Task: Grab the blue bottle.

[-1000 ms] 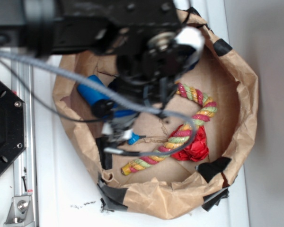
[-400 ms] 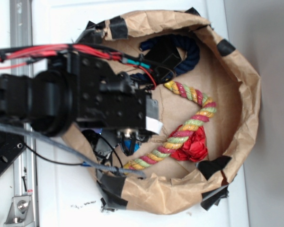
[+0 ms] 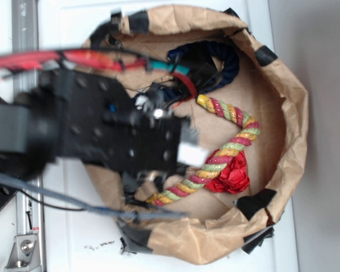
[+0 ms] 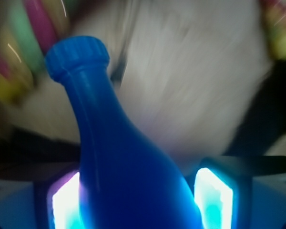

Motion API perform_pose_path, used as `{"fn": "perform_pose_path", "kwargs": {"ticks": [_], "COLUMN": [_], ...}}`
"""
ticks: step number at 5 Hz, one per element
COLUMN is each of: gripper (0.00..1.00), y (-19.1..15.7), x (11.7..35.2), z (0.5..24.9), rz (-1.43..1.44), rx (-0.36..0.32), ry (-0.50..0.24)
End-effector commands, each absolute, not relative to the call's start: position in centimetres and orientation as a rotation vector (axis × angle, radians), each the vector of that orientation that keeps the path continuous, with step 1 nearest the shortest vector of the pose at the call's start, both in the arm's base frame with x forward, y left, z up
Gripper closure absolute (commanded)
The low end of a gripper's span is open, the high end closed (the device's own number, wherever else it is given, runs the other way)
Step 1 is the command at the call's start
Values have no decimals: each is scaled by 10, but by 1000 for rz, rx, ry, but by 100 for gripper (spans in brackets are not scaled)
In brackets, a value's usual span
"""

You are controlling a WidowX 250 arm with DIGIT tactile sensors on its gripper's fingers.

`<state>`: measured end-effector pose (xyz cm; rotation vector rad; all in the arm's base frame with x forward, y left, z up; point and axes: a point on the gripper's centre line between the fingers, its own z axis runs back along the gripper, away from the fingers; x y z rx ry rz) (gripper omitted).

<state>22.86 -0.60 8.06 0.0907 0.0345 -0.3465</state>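
Note:
In the wrist view the blue bottle [image 4: 119, 143] fills the middle, its wide body between my fingers and its capped narrow neck pointing away, up and to the left. My gripper [image 4: 140, 200] is shut on its body; the left pad [image 4: 64, 202] and the right pad [image 4: 214, 195] glow on either side. The bottle is sharp while the background is smeared. In the exterior view my black arm [image 3: 102, 136] lies over the left half of the paper-lined bowl and hides both the gripper and the bottle.
The brown paper bowl [image 3: 294, 113] has a raised crumpled rim with black tape patches. Inside lie a multicoloured rope [image 3: 226, 153], a red crumpled thing [image 3: 232, 175] and a dark navy rope [image 3: 226, 62]. A metal rail [image 3: 25, 34] runs along the left.
A second ago the bottle lay in the open at the bowl's left. The arm has since swung across that side and shifted a little right; the bottle is now hidden under it.

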Motion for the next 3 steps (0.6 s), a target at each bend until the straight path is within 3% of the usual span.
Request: {"fn": "perform_pose_path", "kwargs": {"ticks": [1, 2, 3], "gripper": [100, 100, 100], "y": [31, 28, 23], "x": [236, 232, 225], "z": [166, 160, 150], "rz": [-64, 31, 114], "rx": [59, 57, 102], "ry": [-173, -182, -154]}}
